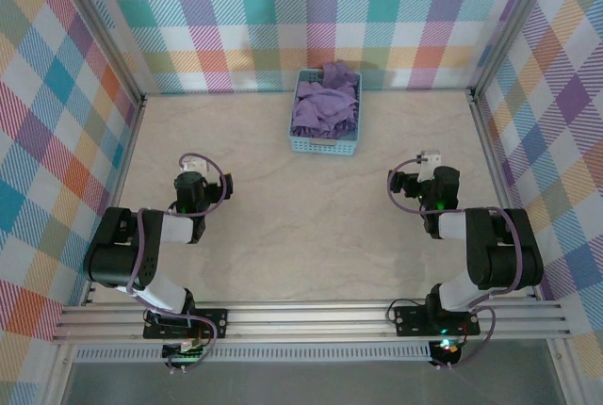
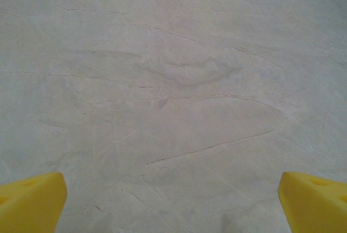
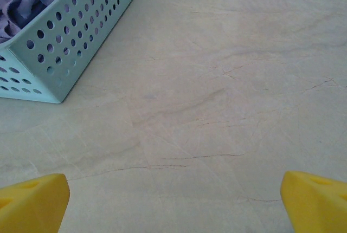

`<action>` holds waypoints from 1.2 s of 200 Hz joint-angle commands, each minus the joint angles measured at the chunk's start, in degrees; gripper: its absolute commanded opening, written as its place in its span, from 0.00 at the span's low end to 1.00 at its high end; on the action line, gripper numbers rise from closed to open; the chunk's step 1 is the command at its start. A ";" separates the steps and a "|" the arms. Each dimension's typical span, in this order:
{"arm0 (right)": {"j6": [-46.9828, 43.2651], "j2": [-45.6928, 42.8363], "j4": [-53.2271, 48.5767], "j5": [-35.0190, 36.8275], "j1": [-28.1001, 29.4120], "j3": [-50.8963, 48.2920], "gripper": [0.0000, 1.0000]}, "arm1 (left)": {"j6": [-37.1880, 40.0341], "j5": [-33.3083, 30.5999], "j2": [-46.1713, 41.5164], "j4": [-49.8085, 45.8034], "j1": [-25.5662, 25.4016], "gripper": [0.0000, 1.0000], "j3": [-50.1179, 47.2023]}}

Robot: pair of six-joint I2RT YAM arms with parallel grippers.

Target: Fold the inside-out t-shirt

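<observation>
Marbled beige table [image 1: 311,226]: we count one crumpled lavender t-shirt [image 1: 327,104] in one perforated blue basket [image 1: 324,146] at its far edge; left gripper [image 2: 173,203] and right gripper [image 3: 173,203] spread wide.

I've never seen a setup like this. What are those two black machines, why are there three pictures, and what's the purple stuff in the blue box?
They are two robot arms bolted to the table's near edge. One picture looks down from above; the others come from cameras on each wrist, where the yellow fingers are the arm's own. The left gripper and right gripper are both open and hold nothing. The purple stuff is a crumpled t-shirt in a light blue basket at the far side of the table, waiting to be folded.
</observation>
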 commanded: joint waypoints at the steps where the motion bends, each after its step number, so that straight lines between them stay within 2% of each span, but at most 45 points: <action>1: -0.49 0.02 2.32 -1.01 -0.21 -0.21 1.00 | 0.03 0.80 -0.35 2.33 0.50 1.00 -0.02; 45: -0.57 -0.41 3.21 -1.57 -0.26 -0.87 1.00 | 0.25 0.80 -0.89 2.90 0.32 1.00 -0.46; 66: -2.44 -4.78 4.42 -3.07 0.62 -3.54 1.00 | 2.45 -2.80 -6.52 -0.18 -2.79 1.00 -1.42; 87: -3.24 -13.38 -6.32 -1.32 2.26 -1.93 1.00 | 3.65 -7.70 -15.12 -7.99 -6.30 1.00 -0.95; 109: -3.56 -23.53 -16.79 -1.53 5.64 0.61 1.00 | -0.41 -9.67 -24.83 -17.14 -8.49 1.00 0.76; 128: 2.21 -31.01 -26.43 -4.44 6.20 5.60 1.00 | -9.18 -9.12 -31.56 -28.84 -8.74 1.00 5.71; 147: 8.92 -36.55 -34.44 -5.66 6.19 10.63 1.00 | -20.06 -11.97 -35.34 -42.68 -8.76 1.00 12.18; 162: 16.48 -39.79 -40.31 -2.31 6.19 13.36 1.00 | -22.77 -11.24 -36.69 -48.66 -8.63 1.00 15.59; 170: 22.15 -41.40 -43.53 2.10 6.18 13.86 1.00 | -24.12 -11.16 -37.68 -49.67 -8.63 1.00 15.83; 180: 28.76 -43.05 -42.27 4.83 5.98 12.15 1.00 | -28.31 -13.70 -39.02 -51.81 -8.63 1.00 15.74; 188: 27.96 -43.40 -38.04 2.09 5.70 10.21 1.00 | -33.24 -17.17 -40.11 -55.31 -8.50 1.00 15.78; 195: 26.28 -42.60 -36.42 0.09 5.68 9.69 1.00 | -32.84 -16.53 -41.00 -55.07 -8.06 1.00 14.97; 217: 23.08 -35.67 -43.58 -1.14 6.00 16.17 1.00 | -29.38 -11.52 -41.56 -53.69 -7.58 1.00 13.83; 240: 21.53 -27.32 -45.84 -1.84 8.52 22.24 1.00 | -27.22 -3.23 -37.94 -53.44 -7.66 1.00 14.57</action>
